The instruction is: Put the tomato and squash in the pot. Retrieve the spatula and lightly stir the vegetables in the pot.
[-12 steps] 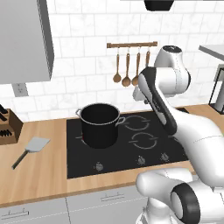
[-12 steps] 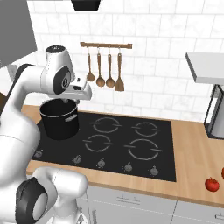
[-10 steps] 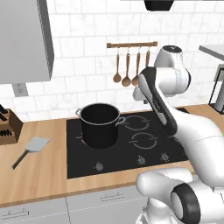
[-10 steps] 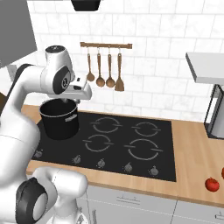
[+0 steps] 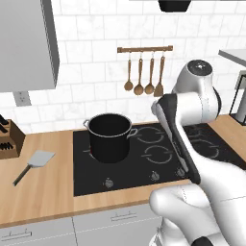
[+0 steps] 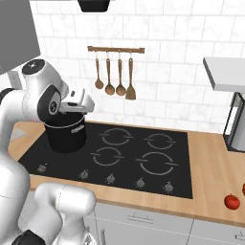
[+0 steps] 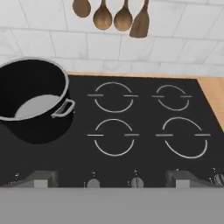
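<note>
The black pot (image 5: 109, 139) with a grey rim stands on the left burner of the cooktop; in the hand view the pot (image 7: 37, 124) sits at the left and nothing lies inside it. My gripper (image 7: 111, 179) hovers above the front of the stove with its tips far apart, open and empty. In the right base view the hand (image 6: 79, 102) hangs just in front of the pot (image 6: 64, 136). The tomato (image 6: 232, 201) rests on the wooden counter far to the right. The spatula (image 5: 34, 162) lies flat on the counter left of the stove. The squash is out of view.
Wooden spoons and a turner (image 5: 144, 77) hang on a rail behind the stove. A knife block (image 5: 6, 137) stands at the far left. A reddish thing (image 6: 243, 189) is cut off at the right edge. Stove knobs (image 7: 136, 181) line the cooktop's front.
</note>
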